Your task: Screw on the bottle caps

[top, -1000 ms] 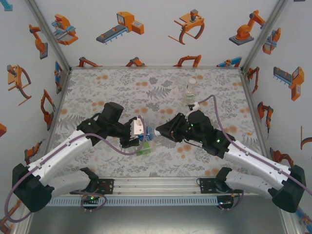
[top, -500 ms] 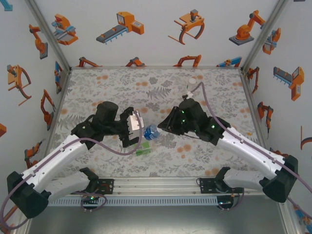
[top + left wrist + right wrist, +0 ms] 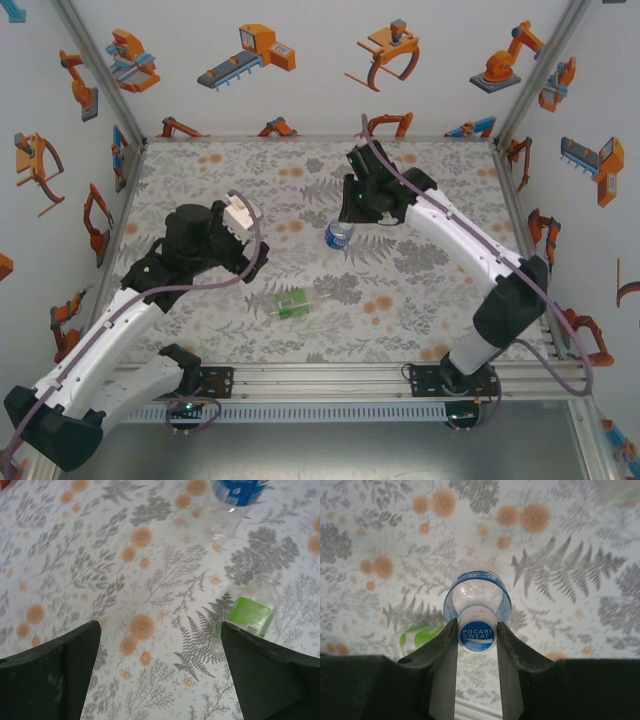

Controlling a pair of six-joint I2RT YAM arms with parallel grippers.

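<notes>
**Right hand pinches the blue cap, left hand spread wide**

From above: my right gripper reaches out over the middle of the floral table, pointing down. The blue-labelled bottle sits directly under it, at its 6 o'clock. My left gripper is well apart from that bottle, off at its 9 o'clock, with nothing in it. The green-labelled bottle lies on its side on the cloth, at about 5 o'clock from my left gripper and 7 o'clock from the blue one, touching neither hand.

From my left wrist: my left gripper is spread wide, with one jaw at 7 o'clock, the other at 5 o'clock, and bare patterned table between them. The green-labelled bottle lies at 4 o'clock, just beside the tip of the right-hand jaw. The blue-labelled bottle shows at 1 o'clock, its top cut off by the frame edge. I cannot tell whether its base touches the cloth.

From my right wrist: my right gripper is narrow, its jaws pressed on either side of the blue cap, which reads "POCARI SWEAT". The cap sits on the neck of the blue-labelled bottle, which I see end-on below it. The green-labelled bottle peeks out at 8 o'clock, beside my left-hand jaw.
</notes>
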